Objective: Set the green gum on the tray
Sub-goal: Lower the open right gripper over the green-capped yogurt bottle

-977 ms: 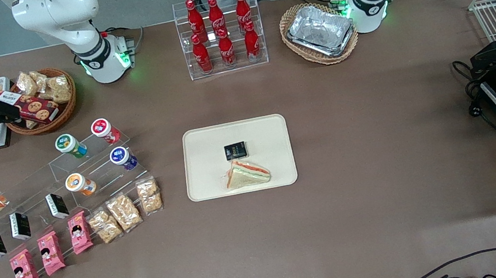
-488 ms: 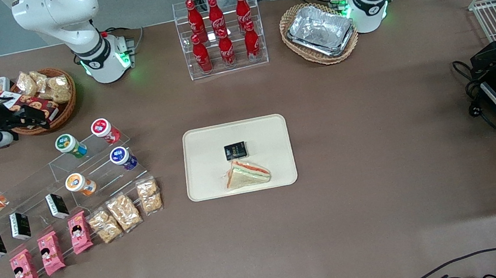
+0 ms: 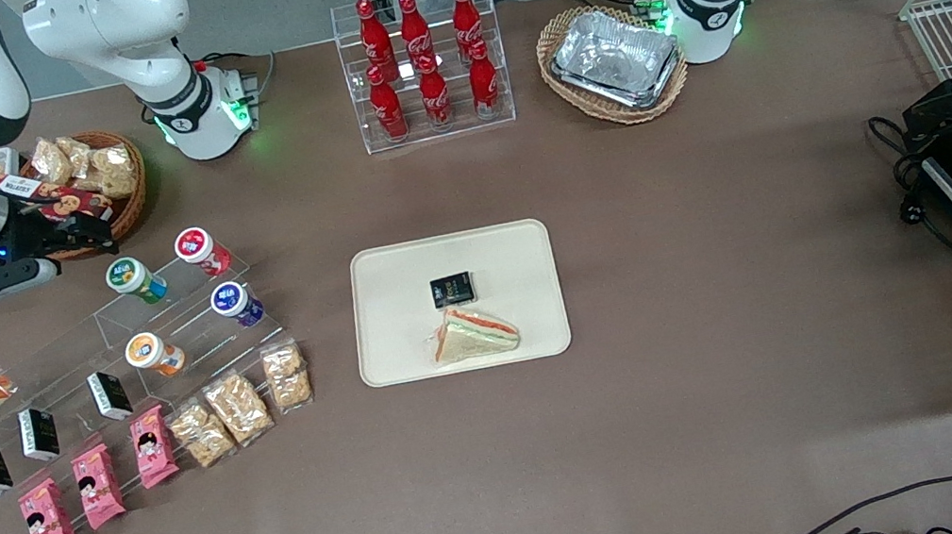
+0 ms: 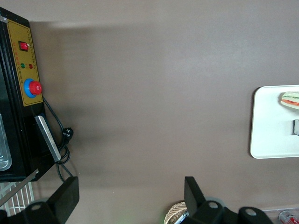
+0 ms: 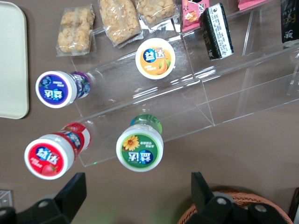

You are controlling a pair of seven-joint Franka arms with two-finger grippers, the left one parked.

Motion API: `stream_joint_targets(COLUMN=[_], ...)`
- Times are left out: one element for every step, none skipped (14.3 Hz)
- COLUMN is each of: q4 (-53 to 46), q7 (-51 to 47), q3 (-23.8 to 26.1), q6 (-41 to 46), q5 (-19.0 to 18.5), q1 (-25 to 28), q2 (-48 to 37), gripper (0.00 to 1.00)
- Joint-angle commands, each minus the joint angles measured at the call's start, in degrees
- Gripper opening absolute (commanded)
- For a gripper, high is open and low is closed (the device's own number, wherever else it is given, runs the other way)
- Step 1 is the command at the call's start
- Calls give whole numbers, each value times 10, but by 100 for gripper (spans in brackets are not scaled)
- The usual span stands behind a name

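Note:
The green gum [image 3: 132,279] [image 5: 140,146], a small bottle with a white lid and green label, lies on the upper step of a clear acrylic rack [image 3: 161,331]. My gripper [image 3: 87,236] [image 5: 138,191] hovers just above and a little farther from the front camera than the gum, open, with nothing between its fingers. The cream tray [image 3: 381,272] [image 5: 11,65] lies at the table's middle, holding a sandwich [image 3: 474,332] and a small black box [image 3: 452,289].
On the rack beside the green gum are a red-lidded bottle [image 5: 50,155], a purple one [image 5: 58,88] and an orange one [image 5: 155,58], with black boxes [image 3: 39,432], snack bags [image 3: 238,407] and pink packets [image 3: 98,484] nearer the camera. A wicker snack basket [image 3: 82,191] sits close by the gripper.
The right arm has swung in from the table's edge toward the rack, bringing the open gripper close above the green gum. Nothing else moved.

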State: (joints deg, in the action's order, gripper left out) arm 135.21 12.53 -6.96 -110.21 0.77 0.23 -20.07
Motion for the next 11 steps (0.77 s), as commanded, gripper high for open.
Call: stream_joint_targets(q4=[70,86,97,103,109,117,124,130,131,131,131], q7=[-5,-5,-5,-5,-7,-7,-7,-7,-7,-7,-8], q3=[1,1,1,1,1,1,0,0,0,0,0], q6=[-84,-108,-126,-138,-153,-170,-187,-200,-206,-207,-207], q5=[-6,-7,-6,-6,-6,-6,-6,-6,-6,-6,-6], q1=[-1,-1,-1,-1,-1,-1,-1,-1,-1,-1,-1], q2=[-17,-16,-12,-5,1,7,14,20,24,27,27], gripper=[100,100,100,100,100,100,100,100,100,100,82])
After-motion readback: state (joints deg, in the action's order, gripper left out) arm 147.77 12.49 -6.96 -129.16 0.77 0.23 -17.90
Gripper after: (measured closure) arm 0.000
